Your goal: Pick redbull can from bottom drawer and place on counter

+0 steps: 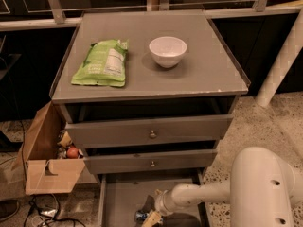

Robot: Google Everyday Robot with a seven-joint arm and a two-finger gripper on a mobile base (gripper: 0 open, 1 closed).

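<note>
Pincer [150, 217] beside shiny slim redbull can [140, 215] in grey bottom drawer [122, 197]

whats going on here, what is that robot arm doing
The robot's arm reaches down into the open bottom drawer, its hand right beside the redbull can on the drawer floor. The can is not yet on the counter, where a green snack bag and a white bowl sit.

White arm [203, 194] comes in from the view's right, forearm near horizontal, wrist tipped down. Claw [150, 217] sits low inside the bottom drawer [124, 197], at the frame's lower edge.
</note>
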